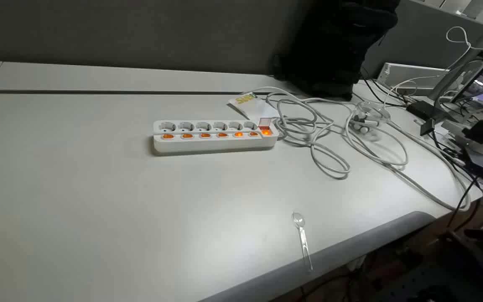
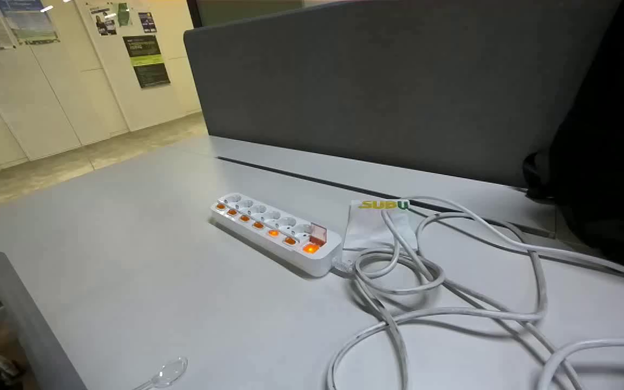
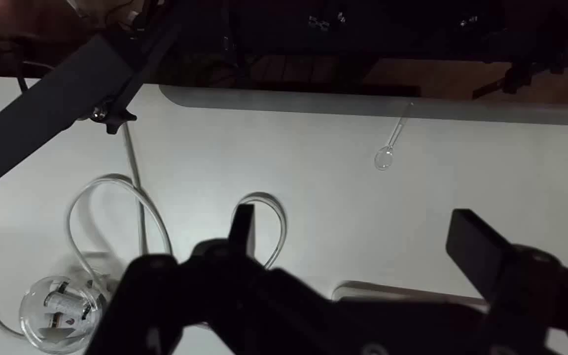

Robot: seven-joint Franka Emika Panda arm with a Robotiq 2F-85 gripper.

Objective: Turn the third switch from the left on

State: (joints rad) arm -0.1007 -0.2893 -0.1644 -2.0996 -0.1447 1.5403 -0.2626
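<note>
Partition: was faced by both exterior views, on the far side across the desk.
Power strip: was seen broadside in an exterior view that looked down from above the desk, at middle range.
Posters: showed far left in an exterior view that looked from lower down, slantwise along the power strip, with cables near at right.
Gripper: loomed close on the near side of the wrist view, which looked steeply down at the desk and its grey edge.
Black bag: was shared by both exterior views, far right.
Spoon: was shared by all three; near in both exterior views, far in the wrist view, which stood turned about.
</note>
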